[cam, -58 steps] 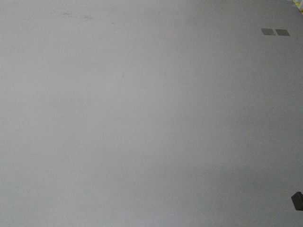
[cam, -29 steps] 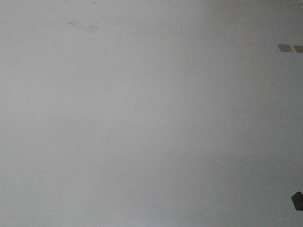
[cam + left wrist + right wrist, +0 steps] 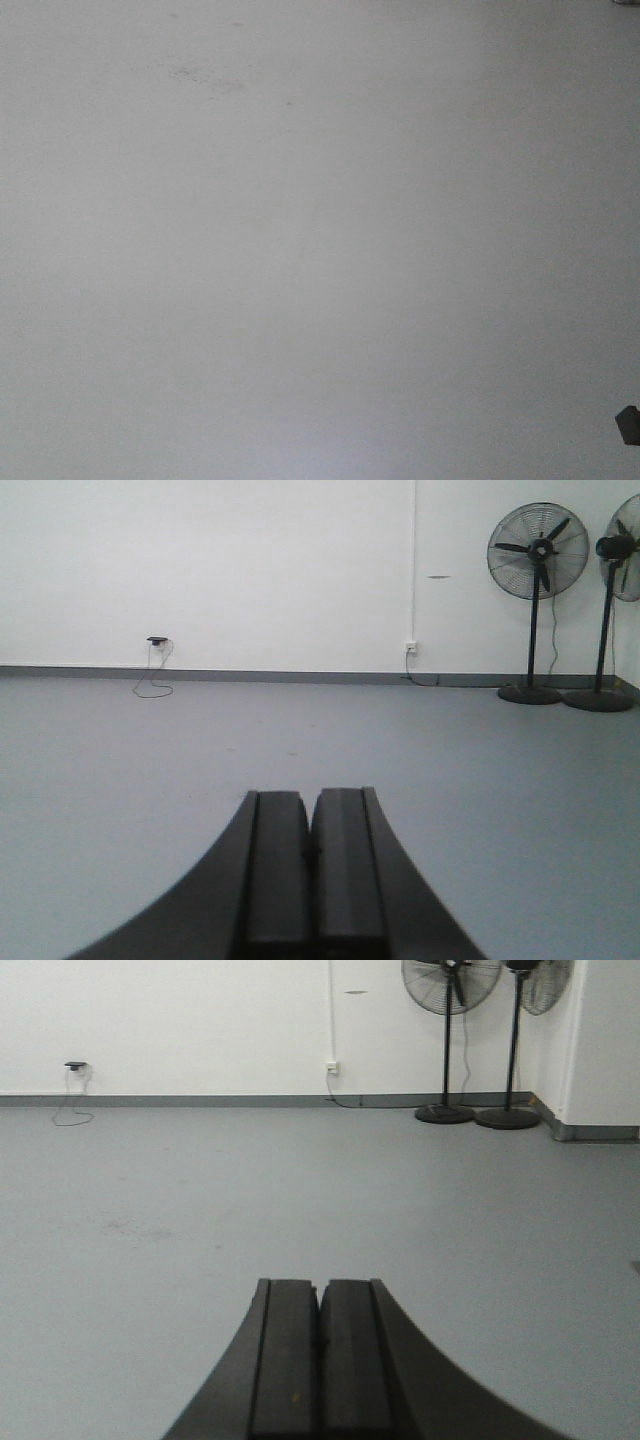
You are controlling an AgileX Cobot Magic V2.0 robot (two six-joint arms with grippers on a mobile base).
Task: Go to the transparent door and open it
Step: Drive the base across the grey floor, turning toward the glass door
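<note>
We see the left pincer (image 3: pixel 311 798) clenched, its two black pads pressed flat together with nothing between them. It points out low over a smooth grey floor (image 3: pixel 140 750). The right pincer (image 3: pixel 320 1286) is clenched in the same way and also grips nothing.

Beyond the left pincer stands a plain white wall (image 3: pixel 250 570) with a dark grey skirting strip (image 3: pixel 300 676) along its foot. Against that wall, on the right, are two black pedestal fans with round wire cages (image 3: pixel 537 555), close beside each other. A small white wall socket (image 3: pixel 411 646) sits just above the skirting. Further left, a small black plug with a thin trailing cable (image 3: pixel 157 640) hangs down to the floor.

Our front-facing view shows only a plain pale-grey surface (image 3: pixel 320 260) with faint scuffs (image 3: pixel 190 75), and a small dark object (image 3: pixel 627 425) at its lower right edge. The transparent door lies outside all three of our views.
</note>
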